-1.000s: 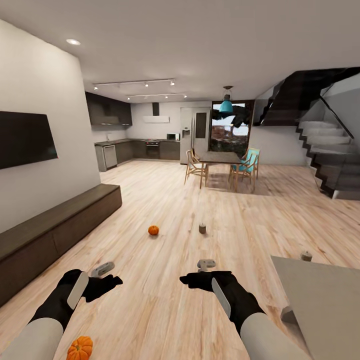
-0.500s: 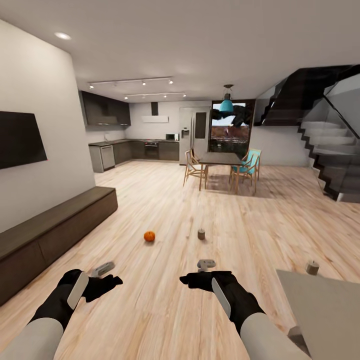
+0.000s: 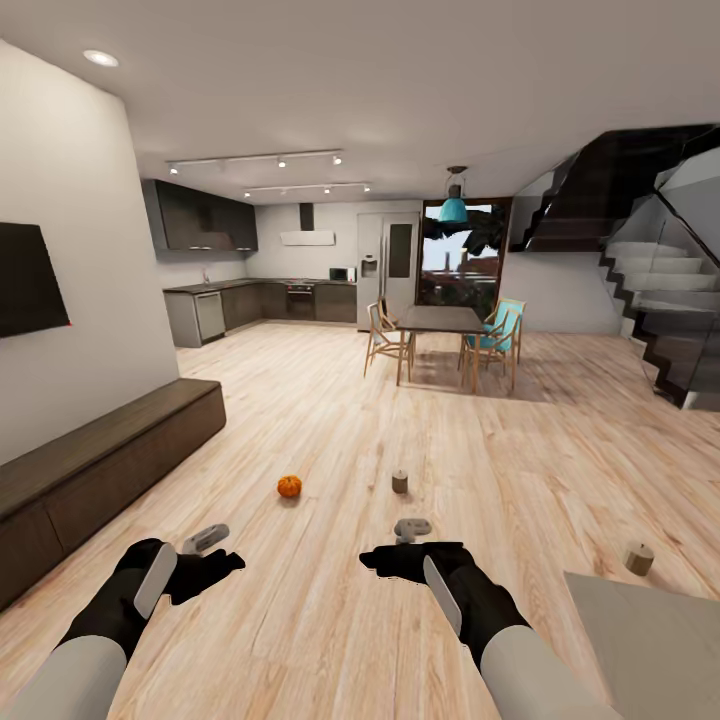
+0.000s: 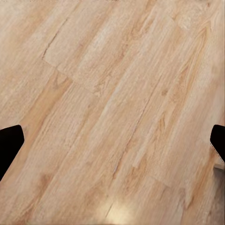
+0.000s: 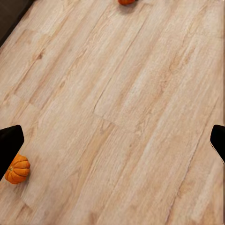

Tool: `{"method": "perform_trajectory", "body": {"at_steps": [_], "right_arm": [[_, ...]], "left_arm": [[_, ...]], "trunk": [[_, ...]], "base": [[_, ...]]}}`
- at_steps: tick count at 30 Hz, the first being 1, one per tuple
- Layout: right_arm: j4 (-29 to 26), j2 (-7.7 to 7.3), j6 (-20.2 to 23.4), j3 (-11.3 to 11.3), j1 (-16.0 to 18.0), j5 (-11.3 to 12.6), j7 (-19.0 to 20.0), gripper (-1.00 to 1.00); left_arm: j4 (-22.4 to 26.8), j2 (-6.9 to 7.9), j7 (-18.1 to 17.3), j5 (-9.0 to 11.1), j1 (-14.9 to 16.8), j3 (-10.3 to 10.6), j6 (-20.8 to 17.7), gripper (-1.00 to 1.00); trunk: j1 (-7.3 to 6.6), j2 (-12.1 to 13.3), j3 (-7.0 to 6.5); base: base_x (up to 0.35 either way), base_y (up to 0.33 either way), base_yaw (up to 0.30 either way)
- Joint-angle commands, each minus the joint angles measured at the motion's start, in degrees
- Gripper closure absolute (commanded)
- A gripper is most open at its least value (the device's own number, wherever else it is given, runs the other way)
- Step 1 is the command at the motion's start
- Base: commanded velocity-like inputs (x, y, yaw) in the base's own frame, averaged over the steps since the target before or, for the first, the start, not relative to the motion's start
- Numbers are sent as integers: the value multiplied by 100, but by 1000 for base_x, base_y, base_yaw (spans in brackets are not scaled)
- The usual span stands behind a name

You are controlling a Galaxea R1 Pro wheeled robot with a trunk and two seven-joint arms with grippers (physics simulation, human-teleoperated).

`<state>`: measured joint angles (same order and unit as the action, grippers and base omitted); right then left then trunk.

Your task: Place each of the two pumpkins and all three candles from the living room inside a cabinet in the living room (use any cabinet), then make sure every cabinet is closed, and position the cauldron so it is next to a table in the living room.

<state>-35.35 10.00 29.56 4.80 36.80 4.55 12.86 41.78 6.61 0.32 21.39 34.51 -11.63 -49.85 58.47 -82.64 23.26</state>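
Observation:
A small orange pumpkin (image 3: 289,486) lies on the plank floor ahead, and a cream candle (image 3: 400,482) stands to its right. A second candle (image 3: 638,558) stands farther right, by the corner of a pale table (image 3: 650,640). The long dark-brown cabinet (image 3: 100,460) runs along the left wall with its fronts shut. My left gripper (image 3: 222,550) and right gripper (image 3: 392,542) hover open above the floor, holding nothing. In the right wrist view, one pumpkin (image 5: 18,168) sits beside a fingertip and another pumpkin (image 5: 125,2) lies at the frame's edge. The left wrist view has bare floor (image 4: 112,112) between spread fingertips.
A black television (image 3: 25,280) hangs on the left wall above the cabinet. Farther back a dining table (image 3: 440,318) stands with chairs around it, with a kitchen behind. A dark staircase (image 3: 650,300) rises at the right.
The whole view has shifted as I roll forward: the pumpkin and candles ahead sit lower and nearer, and a close pumpkin at lower left has left the head view. Both arms keep their pose.

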Motion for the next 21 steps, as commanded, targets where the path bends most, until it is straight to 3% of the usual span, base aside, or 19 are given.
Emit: {"method": "perform_trajectory", "body": {"at_steps": [1,21], "right_arm": [[-7,0,32,3,3,46,-12,-100],[-7,0,30,3,3,46,-12,-100]], "left_arm": [[6,-2,3,15,3,-14,-29,-100],[6,-2,3,15,4,-3,-25,-100]], "trunk": [[3,-3,7],[3,-3,7]], "base": [[341,-75,0],[341,-40,0]]}}
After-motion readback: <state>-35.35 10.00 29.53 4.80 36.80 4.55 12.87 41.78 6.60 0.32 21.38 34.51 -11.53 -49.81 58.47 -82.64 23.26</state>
